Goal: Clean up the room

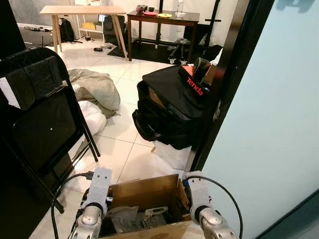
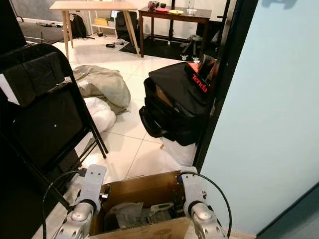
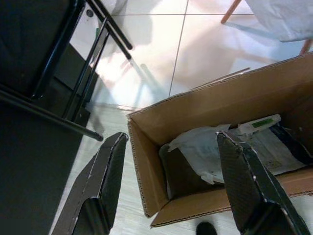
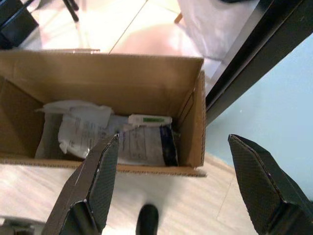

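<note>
Two grippers: both spread wide, one on each side of a cardboard box (image 1: 149,196)
Box look: brown corrugated card, top open, flaps up — crumpled white paper (image 4: 78,128) and a dark-edged plastic packet (image 4: 146,142) lie inside
Box place: low between the two silver arms, above pale floor, just before a black door frame (image 1: 227,84)
Left gripper (image 3: 171,186): released, fingers far apart, straddling the box's left wall — one finger (image 3: 100,181) outside, the other over the contents; contact cannot be told
Right gripper (image 4: 186,191): released, fingers wide, straddling the box's right end; grasping nothing that can be seen
Left of box: black folding chair (image 1: 42,119)
Beyond: grey cloth heap (image 1: 97,89), then a black bag (image 1: 172,107) with a Tenda carton (image 1: 195,82) on top
</note>
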